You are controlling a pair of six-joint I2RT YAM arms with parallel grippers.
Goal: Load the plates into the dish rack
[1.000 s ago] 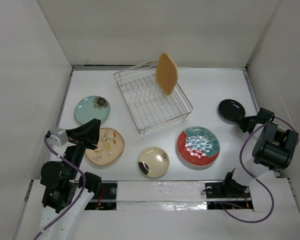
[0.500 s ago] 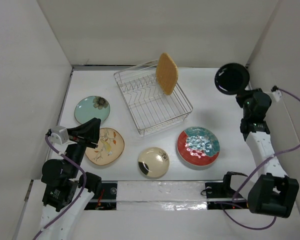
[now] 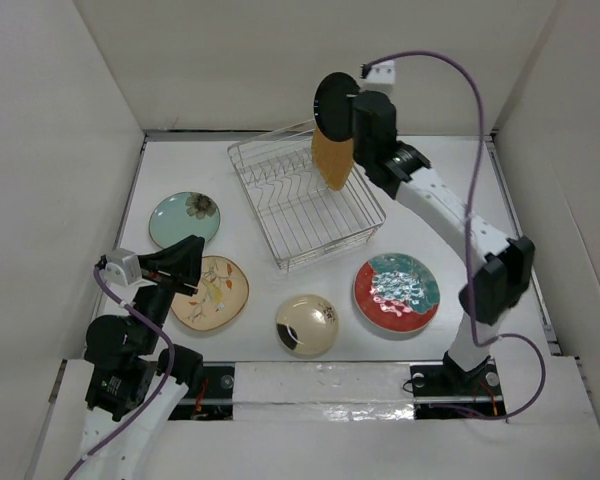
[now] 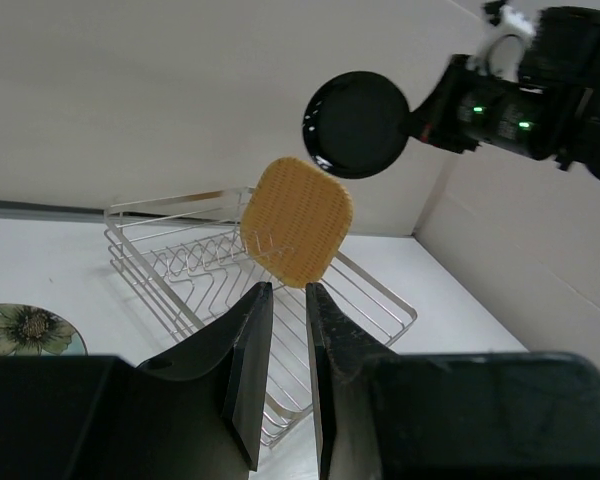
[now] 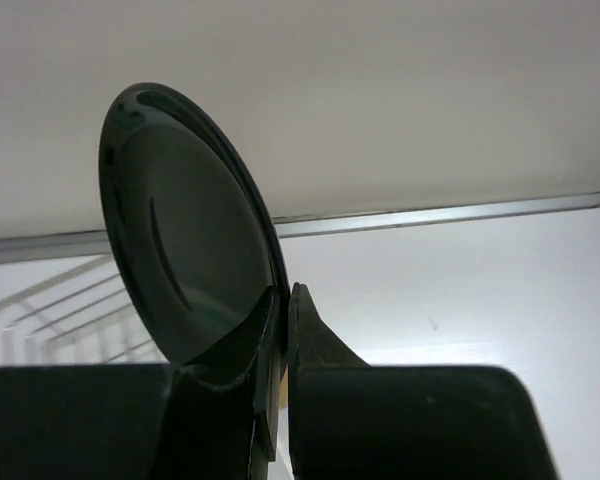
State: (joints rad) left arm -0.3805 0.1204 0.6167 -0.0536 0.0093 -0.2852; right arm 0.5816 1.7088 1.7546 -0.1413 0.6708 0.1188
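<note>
— Where is the small black plate (image 3: 331, 104)?

— High above the far end of the dish rack (image 3: 300, 212), standing on edge. The right arm's fingers (image 5: 302, 330) are clamped on its right rim, and the right gripper (image 3: 354, 112) holds it just above the orange rounded-square plate (image 3: 332, 166), which stands upright among the rack's prongs.

— And the other arm?

— The left gripper (image 4: 280, 372) is held high at the near left of the white table (image 3: 180, 165), its fingers almost together with a slim gap and nothing between them. Four plates lie flat on the table: a pale teal flowered plate (image 3: 185, 220), a beige floral plate (image 3: 215, 295) beside the left gripper, a cream plate (image 3: 307, 325) and a red patterned plate (image 3: 397, 290).
</note>
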